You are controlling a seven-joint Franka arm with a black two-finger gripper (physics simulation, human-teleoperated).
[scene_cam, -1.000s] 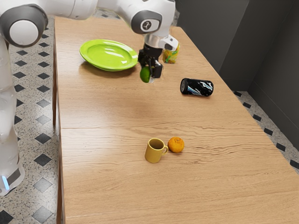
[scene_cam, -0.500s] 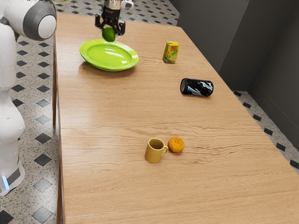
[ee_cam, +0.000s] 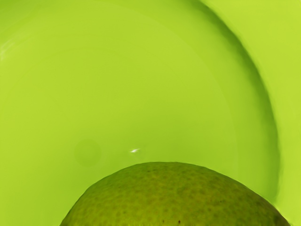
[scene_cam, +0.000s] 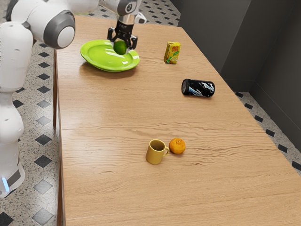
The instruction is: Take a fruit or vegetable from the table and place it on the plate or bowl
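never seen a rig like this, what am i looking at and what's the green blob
A white robot arm works at a wooden table, in a simulator. One picture comes from a camera beside the arm, the other from a camera on its hand. Its black gripper is shut on a lime, over a green plate. The blob in the wrist view is that lime, with the plate beneath. Also on the table: a juice box, a dark can on its side, a yellow mug and an orange.
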